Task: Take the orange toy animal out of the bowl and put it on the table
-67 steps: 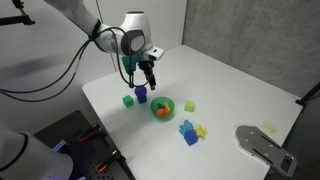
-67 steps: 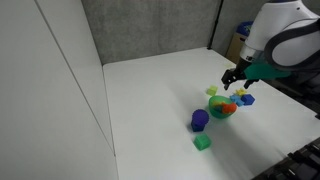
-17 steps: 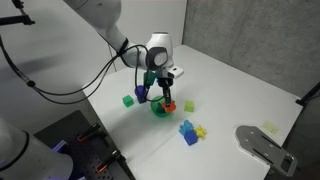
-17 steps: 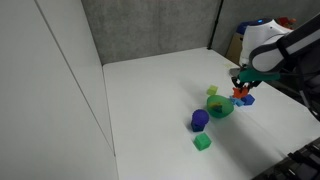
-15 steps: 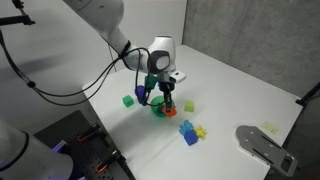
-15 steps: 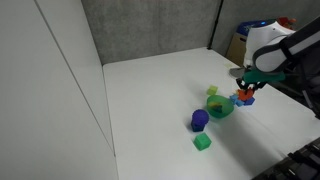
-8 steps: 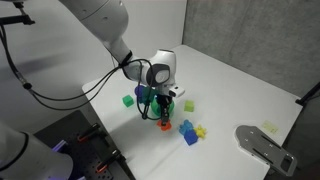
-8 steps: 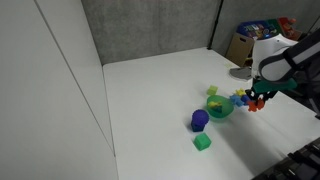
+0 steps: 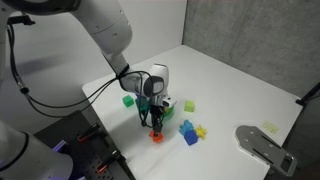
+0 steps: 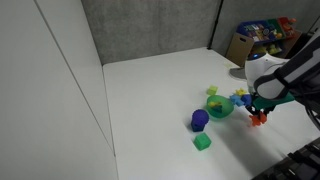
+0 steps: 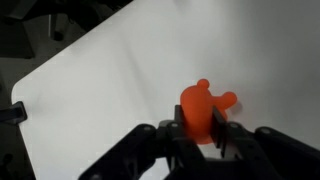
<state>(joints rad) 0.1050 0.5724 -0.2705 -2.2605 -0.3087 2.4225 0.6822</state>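
orange toy animal (image 11: 200,106) half-hidden between jaws

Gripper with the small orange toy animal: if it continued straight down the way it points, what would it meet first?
The white tabletop directly below. The gripper is shut on the small orange toy animal, so the toy would land first; whether it already touches is unclear.

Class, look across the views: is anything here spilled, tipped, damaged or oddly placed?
Nothing stands out. The black gripper holds the small orange-red toy animal close to the flat white table, and the round bright green bowl sits upright with nothing spilled.
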